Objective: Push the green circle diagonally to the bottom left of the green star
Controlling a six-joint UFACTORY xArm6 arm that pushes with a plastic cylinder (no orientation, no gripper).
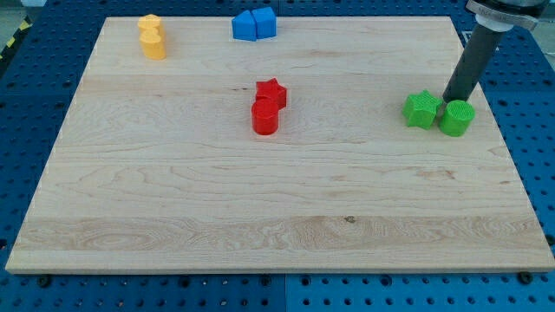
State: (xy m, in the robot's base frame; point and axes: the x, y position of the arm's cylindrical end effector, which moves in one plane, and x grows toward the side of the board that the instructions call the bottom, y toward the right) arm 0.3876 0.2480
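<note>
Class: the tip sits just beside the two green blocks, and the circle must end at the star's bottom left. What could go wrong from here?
1. My tip stands at the gap between green star and green circle; a push down the view may shove both.
2. The circle lies right of the star, so the star blocks a straight path.
3. The board's right edge is close; the circle may slide off.

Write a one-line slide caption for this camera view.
My tip sits just beside the green circle, right of the green star; red, yellow, blue blocks elsewhere.

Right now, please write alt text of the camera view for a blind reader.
My tip sits just beside the green circle, which touches the green star on its right. Red, yellow and blue block pairs lie elsewhere.
</note>
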